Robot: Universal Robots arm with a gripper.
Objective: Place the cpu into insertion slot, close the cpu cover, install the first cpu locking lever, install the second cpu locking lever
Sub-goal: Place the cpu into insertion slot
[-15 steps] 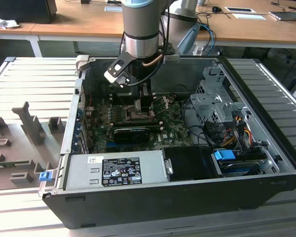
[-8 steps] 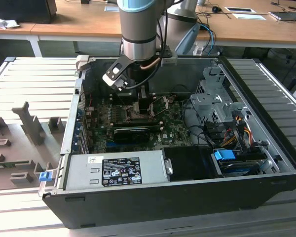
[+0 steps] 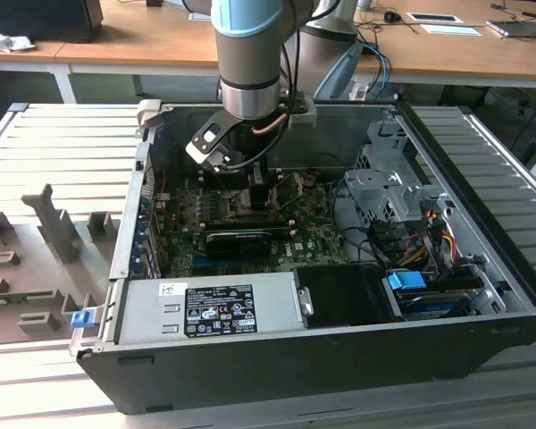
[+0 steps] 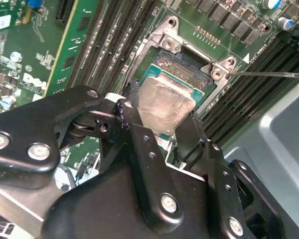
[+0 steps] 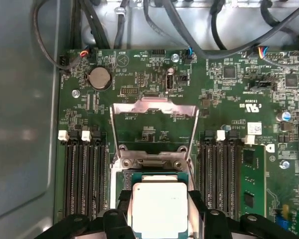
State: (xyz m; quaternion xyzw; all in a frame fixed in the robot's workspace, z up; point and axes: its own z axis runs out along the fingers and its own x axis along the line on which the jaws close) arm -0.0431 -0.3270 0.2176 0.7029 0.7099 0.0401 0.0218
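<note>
exterior view
arm (image 3: pixel 250 54): reaches down into the open computer case (image 3: pixel 482 295)
pincer (image 3: pixel 261 192): low over the green motherboard (image 3: pixel 313 237)
power supply (image 3: pixel 210 308): well apart from the pincer

second wrist view
pincer (image 4: pixel 163 107): pinching the cpu (image 4: pixel 165 99), one black finger on each of two opposite edges
cpu: silver top up, between the fingers, partly over the insertion slot (image 4: pixel 178 60); can't tell if seated
insertion slot: dark recess bare just past the fingertips
locking lever (image 4: pixel 269 74): thin metal rod sticking out sideways from a slot corner, apart from the pincer

first wrist view
pincer (image 5: pixel 160 196): fingers tight against the cpu (image 5: pixel 159 214)
cpu cover (image 5: pixel 154 107): open, tilted up just beyond the fingertips, board visible through the cut-out
memory slots (image 5: pixel 84 174): rows flanking the pincer on both sides
coin battery (image 5: pixel 99 78): well beyond the cover
</note>
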